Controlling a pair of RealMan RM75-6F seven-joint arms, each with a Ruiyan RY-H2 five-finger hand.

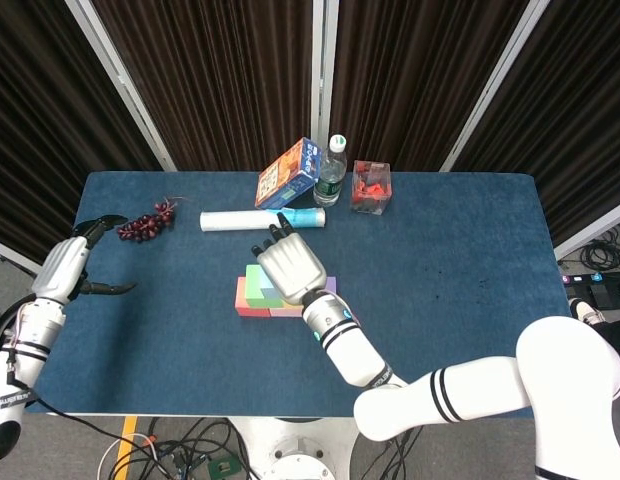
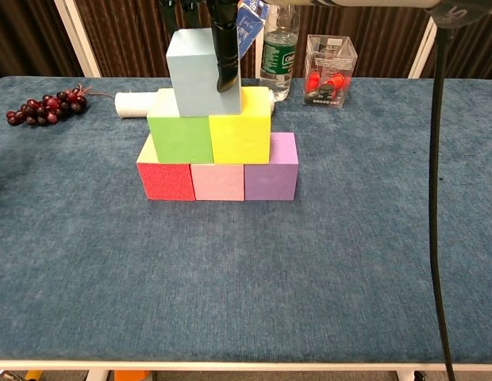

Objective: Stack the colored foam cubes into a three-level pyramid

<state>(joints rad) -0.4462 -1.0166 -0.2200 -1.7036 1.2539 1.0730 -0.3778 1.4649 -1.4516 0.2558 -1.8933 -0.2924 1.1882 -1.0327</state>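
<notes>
We see the right hand over the stack, its fingers gripping the pale blue cube — that cube sits on the green cube and yellow cube, a little left of centre. Beneath them stand the red cube, pink cube and purple cube in a row on the blue surface. The left hand hovers at the surface's left edge, fingers spread and holding nothing — just below the grapes.
</notes>
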